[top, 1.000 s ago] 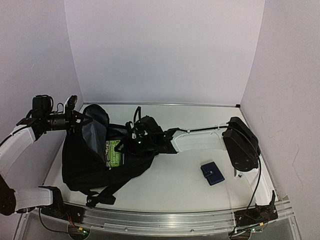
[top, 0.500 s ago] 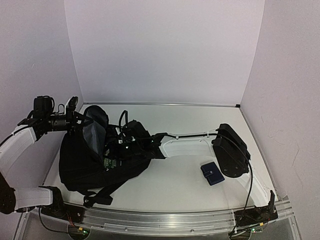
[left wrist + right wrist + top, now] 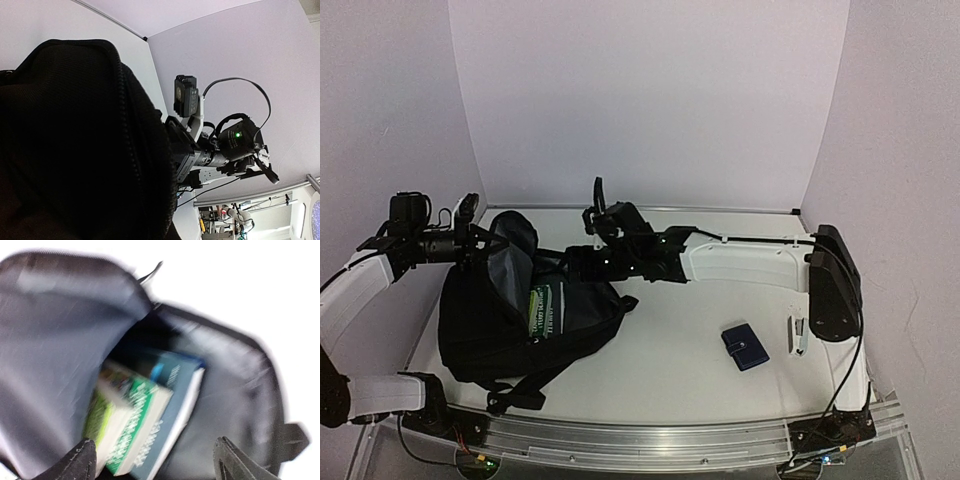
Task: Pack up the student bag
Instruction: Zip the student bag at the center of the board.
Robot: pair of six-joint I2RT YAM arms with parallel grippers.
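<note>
lying base-left, mouth facing right, the student bag [image 3: 485,330] has its flap pinched in the left gripper [image 3: 485,243], while the right gripper [image 3: 155,442] gapes empty over books [image 3: 135,440], titles unreadable.

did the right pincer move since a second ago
Yes. The right pincer has come up out of the backpack mouth, back toward the rear wall.

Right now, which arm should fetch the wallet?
Right. The right claw is open and empty, and the wallet lies on that side; the left claw is shut on the bag, holding it open.
</note>
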